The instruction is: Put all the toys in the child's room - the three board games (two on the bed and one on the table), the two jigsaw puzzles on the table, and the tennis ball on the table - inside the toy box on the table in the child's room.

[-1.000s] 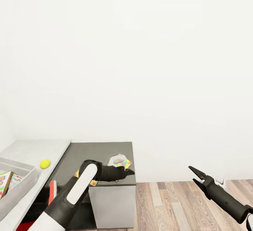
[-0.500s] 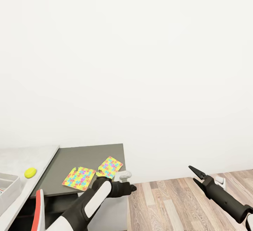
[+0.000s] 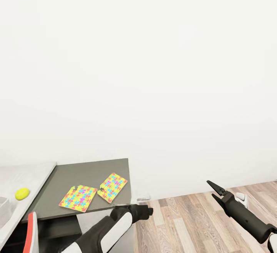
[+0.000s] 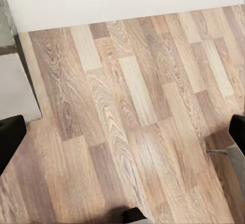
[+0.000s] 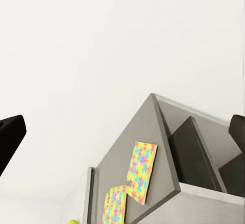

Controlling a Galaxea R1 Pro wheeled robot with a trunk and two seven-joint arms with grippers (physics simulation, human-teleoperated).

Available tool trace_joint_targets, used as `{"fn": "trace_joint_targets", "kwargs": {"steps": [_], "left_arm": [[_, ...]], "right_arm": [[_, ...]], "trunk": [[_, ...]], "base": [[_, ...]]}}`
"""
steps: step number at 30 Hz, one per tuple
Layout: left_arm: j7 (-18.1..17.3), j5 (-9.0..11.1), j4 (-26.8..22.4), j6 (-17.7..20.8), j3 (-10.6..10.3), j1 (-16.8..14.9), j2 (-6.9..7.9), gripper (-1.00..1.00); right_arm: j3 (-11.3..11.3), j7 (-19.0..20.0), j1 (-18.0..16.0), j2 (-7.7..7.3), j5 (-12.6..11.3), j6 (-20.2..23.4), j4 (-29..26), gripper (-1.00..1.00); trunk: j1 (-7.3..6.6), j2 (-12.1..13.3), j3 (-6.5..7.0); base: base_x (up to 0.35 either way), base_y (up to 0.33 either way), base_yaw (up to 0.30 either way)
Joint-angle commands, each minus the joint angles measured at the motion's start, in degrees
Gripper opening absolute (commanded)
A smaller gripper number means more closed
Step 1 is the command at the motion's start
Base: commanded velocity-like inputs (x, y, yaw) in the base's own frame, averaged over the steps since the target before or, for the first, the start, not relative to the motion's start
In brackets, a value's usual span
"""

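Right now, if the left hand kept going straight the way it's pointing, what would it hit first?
Most likely the wooden floor: the left wrist view looks along the left hand onto bare planks, beside the grey side unit. Depth is unclear, but nothing seems nearer.

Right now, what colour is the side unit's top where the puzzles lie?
Dark grey side unit; the puzzles lie on it. Head view shows it best.

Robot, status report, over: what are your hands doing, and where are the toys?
Left gripper open, empty, over floor. Right gripper open, empty. Two puzzles flat on grey side unit; ball on white table. Nothing in the way.
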Motion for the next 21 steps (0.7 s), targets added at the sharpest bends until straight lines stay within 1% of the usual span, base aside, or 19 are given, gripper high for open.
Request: {"fn": "trace_joint_targets", "kwargs": {"steps": [1,2,3,4,5,6,7,8,9,11,13,21], "left_arm": [[2.2,0.6,1.4,-0.9,-0.2,0.0,-0.79,1.00],[3.1,0.6,2.3,-1.4,-0.3,0.0,-1.25,1.00],[4.9,0.5,4.2,-2.4,-0.3,0.0,-2.26,1.00],[5.8,0.5,5.2,-3.0,-0.3,0.0,-2.78,1.00],[7.6,0.3,7.2,-4.0,-0.4,0.0,-3.75,1.00],[8.5,0.3,8.0,-4.6,-0.4,-0.1,-4.16,1.00],[11.0,0.2,9.8,-5.9,-0.4,-0.1,-5.02,1.00],[11.7,0.2,10.1,-6.3,-0.4,-0.1,-5.22,1.00],[12.8,0.2,10.7,-7.0,-0.4,-0.1,-5.37,1.00],[13.9,0.2,11.1,-7.5,-0.5,-0.1,-5.37,1.00],[14.6,0.2,11.5,-7.9,-0.5,-0.1,-5.37,1.00],[15.1,0.2,11.9,-8.3,-0.3,-0.1,-5.37,1.00]], "right_arm": [[-0.1,0.3,0.0,0.00,0.1,0.3,0.0,1.00],[-0.1,0.2,0.0,0.00,0.1,0.3,0.0,1.00],[0.0,0.1,0.0,0.00,0.2,0.2,0.0,1.00],[0.0,0.0,0.0,0.01,0.2,0.2,0.0,1.00],[0.0,-0.2,0.0,0.02,0.6,0.2,0.0,1.00],[0.0,-0.2,0.0,0.04,0.9,0.2,0.0,1.00],[0.0,-0.4,0.0,0.08,2.5,0.2,0.0,1.00],[0.0,-0.4,0.0,0.10,3.1,0.2,0.0,1.00],[-0.1,-0.5,0.0,0.15,4.4,0.3,0.0,1.00],[-0.2,-0.5,0.0,0.24,5.8,0.3,0.0,1.00],[-0.2,-0.5,0.0,0.31,6.7,0.3,0.0,1.00],[-0.3,-0.5,0.0,0.29,7.3,0.3,0.0,1.00]], "trunk": [[0.02,0.0,-0.02],[0.02,0.0,-0.02],[0.02,0.0,-0.02],[0.02,0.0,-0.02],[0.02,0.0,-0.02],[0.02,0.0,-0.02],[0.02,0.0,-0.02],[0.02,0.0,-0.02],[0.02,0.0,-0.02],[0.02,0.0,-0.02],[0.02,0.0,-0.02],[0.02,0.0,-0.02]], "base": [[0.000,-0.283,-0.001],[0.000,-0.274,-0.001],[0.000,-0.224,-0.001],[0.000,-0.186,-0.001],[0.000,-0.119,0.000],[0.000,-0.095,0.000],[0.000,-0.049,0.000],[0.000,-0.039,0.000],[0.000,-0.025,0.000],[0.000,-0.016,0.000],[0.000,-0.019,0.000],[0.000,-0.170,0.000]]}}
